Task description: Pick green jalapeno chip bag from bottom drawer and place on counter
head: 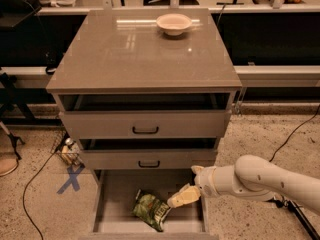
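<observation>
The counter bears a pale bowl; the bottom drawer holds the green jalapeno chip bag, with the gripper just beside it.

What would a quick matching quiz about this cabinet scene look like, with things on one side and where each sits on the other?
Things
1. green jalapeno chip bag
2. bowl
3. gripper
4. blue X

Places
A. on the floor, left of the drawers
B. lying in the open bottom drawer
C. on the counter, near its far edge
D. low over the bottom drawer, just right of the bag

Pairs: 1-B, 2-C, 3-D, 4-A
</observation>
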